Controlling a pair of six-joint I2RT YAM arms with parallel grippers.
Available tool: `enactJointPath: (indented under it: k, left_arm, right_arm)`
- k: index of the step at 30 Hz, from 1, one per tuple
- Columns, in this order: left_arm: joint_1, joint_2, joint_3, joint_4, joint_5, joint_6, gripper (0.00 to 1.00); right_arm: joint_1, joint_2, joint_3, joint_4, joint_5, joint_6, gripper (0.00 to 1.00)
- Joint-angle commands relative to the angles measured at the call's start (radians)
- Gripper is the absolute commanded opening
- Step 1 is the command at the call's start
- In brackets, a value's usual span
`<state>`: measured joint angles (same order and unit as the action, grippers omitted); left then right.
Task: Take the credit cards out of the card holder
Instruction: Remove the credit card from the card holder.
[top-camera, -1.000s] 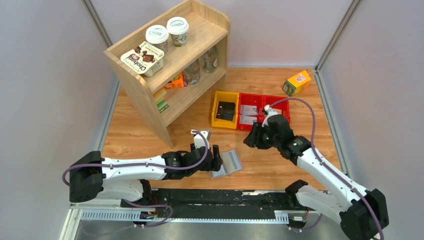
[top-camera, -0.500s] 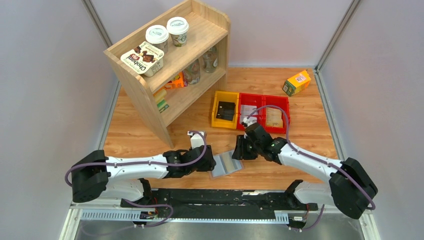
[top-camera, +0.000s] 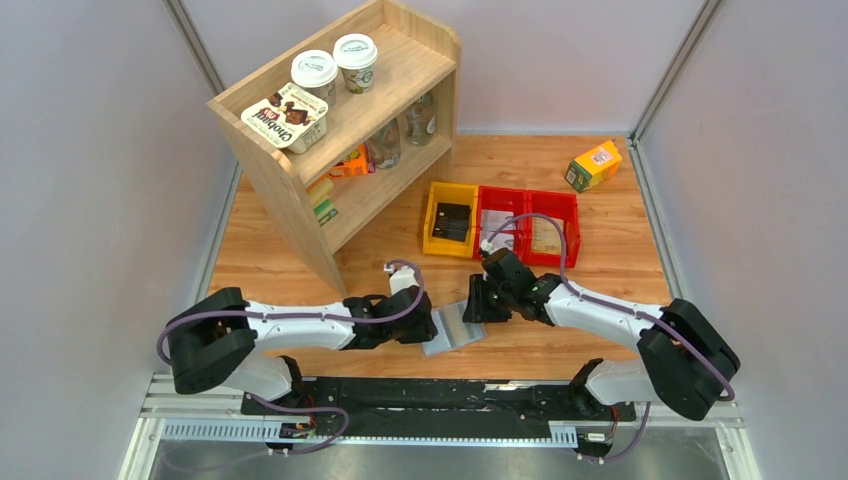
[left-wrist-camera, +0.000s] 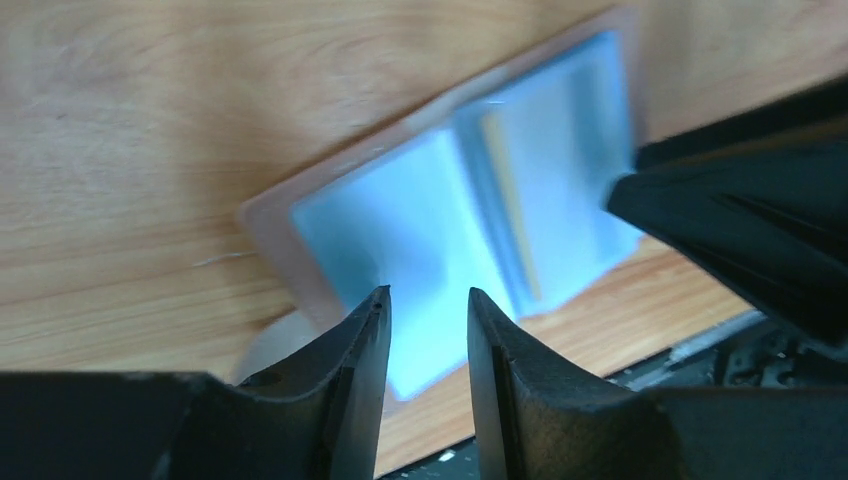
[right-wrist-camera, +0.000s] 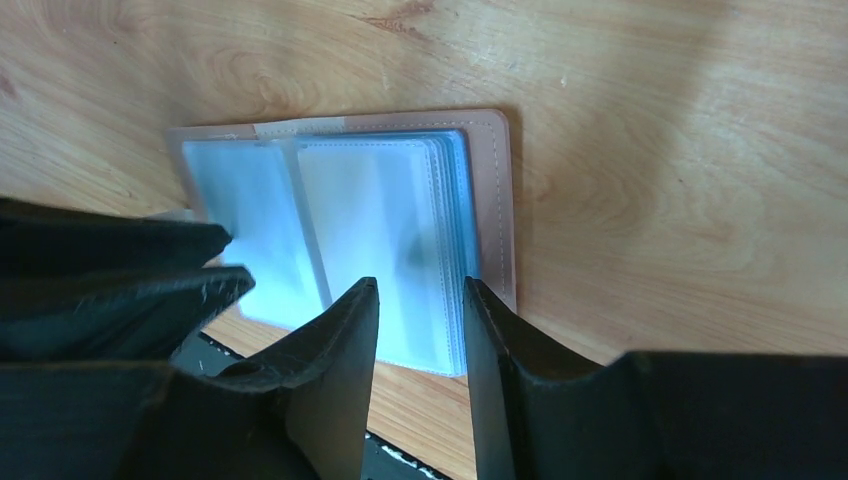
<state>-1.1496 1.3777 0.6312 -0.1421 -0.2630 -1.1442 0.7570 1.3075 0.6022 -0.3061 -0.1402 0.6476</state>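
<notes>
The card holder (top-camera: 453, 328) lies open and flat on the wooden table near the front edge, its grey-blue clear pockets facing up. In the left wrist view a thin tan-yellow strip shows at the fold between the panels of the card holder (left-wrist-camera: 440, 220). My left gripper (top-camera: 427, 327) sits low over the holder's left panel, jaws narrowly open (left-wrist-camera: 428, 296) with nothing between them. My right gripper (top-camera: 472, 303) is over the right panel (right-wrist-camera: 380, 215), jaws also narrowly open (right-wrist-camera: 420, 286) and holding nothing. The two grippers' fingers nearly meet over the holder.
A yellow bin (top-camera: 449, 220) holding a black item and two red bins (top-camera: 527, 226) holding flat cards stand behind the holder. A wooden shelf (top-camera: 340, 130) with cups is at the back left. A small yellow-green box (top-camera: 593, 164) lies far right.
The right arm swung from the red bins down to the holder's right panel. The left gripper narrowed its jaws and shifted slightly onto the left panel.
</notes>
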Motion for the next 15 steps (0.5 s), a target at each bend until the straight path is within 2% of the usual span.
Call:
enactJointPath:
  k: [1,15]
  left_arm:
    - [0.054,0.018,-0.088,0.113,0.094,-0.095,0.41]
    - [0.076,0.040,-0.122,0.168,0.128,-0.118,0.38]
  right_arm:
    - [0.008,0.018,0.027,0.045,-0.005,0.009,0.39]
    - [0.019,0.004,0.025,0.105,-0.105,0.030,0.31]
